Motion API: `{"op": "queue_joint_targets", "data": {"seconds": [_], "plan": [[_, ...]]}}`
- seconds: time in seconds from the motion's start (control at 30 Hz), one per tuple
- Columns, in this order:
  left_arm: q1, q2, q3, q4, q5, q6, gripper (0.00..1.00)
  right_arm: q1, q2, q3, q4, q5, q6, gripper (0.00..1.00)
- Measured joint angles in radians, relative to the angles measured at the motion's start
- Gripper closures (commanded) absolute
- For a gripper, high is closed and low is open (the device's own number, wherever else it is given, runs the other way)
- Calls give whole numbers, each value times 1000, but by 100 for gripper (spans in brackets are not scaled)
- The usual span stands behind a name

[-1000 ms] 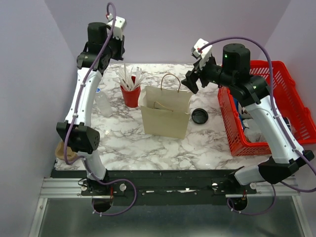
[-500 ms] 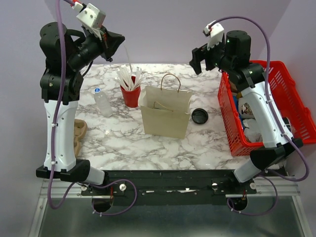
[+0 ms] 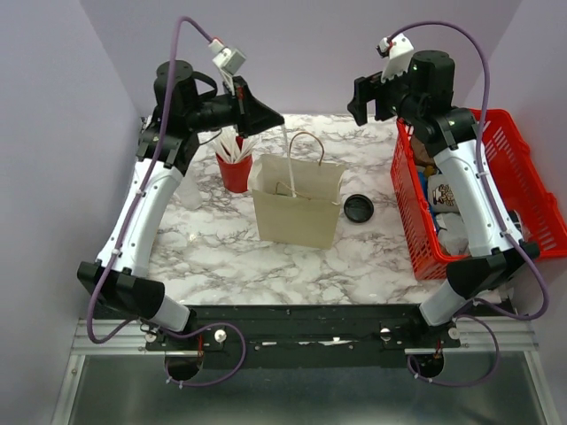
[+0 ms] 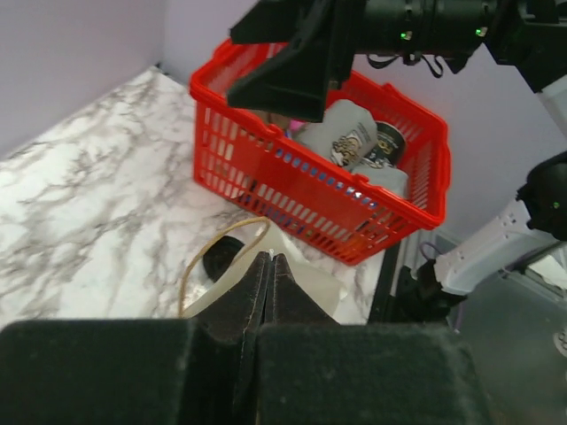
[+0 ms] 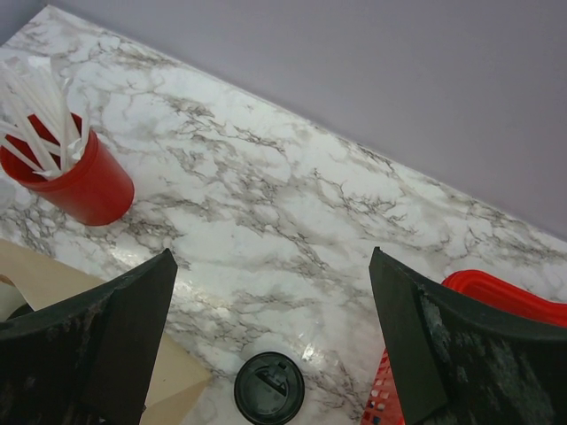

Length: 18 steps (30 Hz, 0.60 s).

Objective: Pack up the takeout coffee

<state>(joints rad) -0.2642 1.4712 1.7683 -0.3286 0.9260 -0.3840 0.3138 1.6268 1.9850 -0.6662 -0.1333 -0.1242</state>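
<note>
Tabletop (image 3: pixel 221 252): left claw (image 3: pixel 275 118) now over bag (image 3: pixel 297 212)

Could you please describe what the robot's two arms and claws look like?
The left arm and right arm match: white link shells, black joints, a purple cable looping along each, a small white camera box at the wrist. The left claw and right claw have black, wedge-shaped fingers.
</note>
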Motion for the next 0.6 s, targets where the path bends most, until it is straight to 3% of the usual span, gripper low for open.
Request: {"op": "queue_joint_targets", "data": {"seconds": [0.17, 0.2, 0.23, 0.27, 0.33, 0.43, 0.6], "plan": [[-93, 62, 5, 22, 16, -6, 100, 0, -1, -23, 4, -9, 5, 1], [-113, 78, 10, 21, 18, -3, 94, 0, -2, -30, 4, -10, 5, 1], [-125, 90, 18, 21, 19, 0, 79, 0, -5, -37, 5, -10, 5, 1], [-134, 103, 27, 19, 19, 5, 49, 0, -8, -45, 6, -10, 5, 1], [-144, 132, 49, 7, 15, 18, 36, 0, -19, -63, 6, -10, 4, 1], [-144, 164, 88, -19, -4, 43, 2, 0, -40, -84, 6, -10, 3, 1], [-128, 179, 180, -69, -60, 103, 1, 0, -82, -111, 10, -11, -11, 1]]}}
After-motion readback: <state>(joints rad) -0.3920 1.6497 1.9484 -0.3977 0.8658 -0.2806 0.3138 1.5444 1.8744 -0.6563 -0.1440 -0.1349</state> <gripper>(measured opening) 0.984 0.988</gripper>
